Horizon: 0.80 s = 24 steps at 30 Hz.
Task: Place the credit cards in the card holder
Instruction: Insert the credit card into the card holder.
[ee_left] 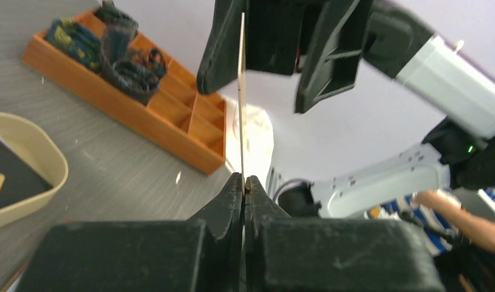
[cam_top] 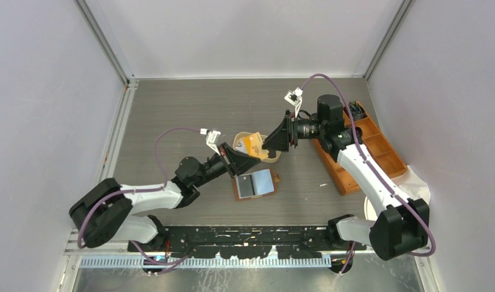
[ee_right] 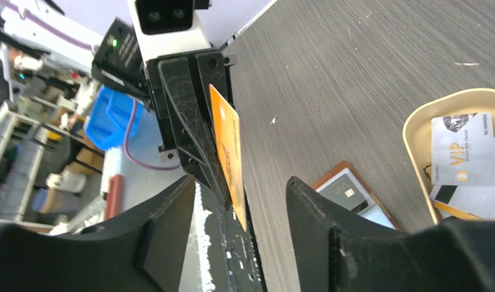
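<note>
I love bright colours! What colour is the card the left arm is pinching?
The card is orange. The right wrist view shows it best.

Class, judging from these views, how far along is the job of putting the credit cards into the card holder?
Done: cards already sit in the open card holder. In hand: the left fingers pinch an orange card; the right fingers stand open around it. Left: slotting it, plus the VIP card and others in the tray.
</note>
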Available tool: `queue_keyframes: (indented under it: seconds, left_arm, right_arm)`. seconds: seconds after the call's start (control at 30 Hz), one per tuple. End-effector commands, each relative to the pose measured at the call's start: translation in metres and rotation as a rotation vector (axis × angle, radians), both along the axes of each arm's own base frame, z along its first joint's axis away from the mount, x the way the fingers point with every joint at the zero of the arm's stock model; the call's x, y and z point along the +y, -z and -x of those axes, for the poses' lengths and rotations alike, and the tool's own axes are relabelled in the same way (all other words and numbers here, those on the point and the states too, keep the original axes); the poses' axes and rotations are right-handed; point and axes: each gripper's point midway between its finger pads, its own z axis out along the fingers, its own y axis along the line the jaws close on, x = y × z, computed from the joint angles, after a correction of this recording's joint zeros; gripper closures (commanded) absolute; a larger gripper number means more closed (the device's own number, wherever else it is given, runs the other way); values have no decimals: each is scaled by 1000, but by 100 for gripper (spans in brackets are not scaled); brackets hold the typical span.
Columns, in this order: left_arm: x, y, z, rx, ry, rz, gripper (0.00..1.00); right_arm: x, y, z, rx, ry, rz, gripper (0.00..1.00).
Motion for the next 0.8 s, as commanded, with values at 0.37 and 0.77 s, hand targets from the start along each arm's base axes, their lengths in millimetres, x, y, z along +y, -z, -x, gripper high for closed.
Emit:
queue_keyframes:
  seconds: [0.37,0.77]
  left_arm:
    - [-4,22,53,-121,315,-324,100]
    - [12,-2,45,-150,186,-116,51]
  right_arm:
    - [18,21,49,-249,-254,44,69]
    - [26,19,54,-144,-285,16,99]
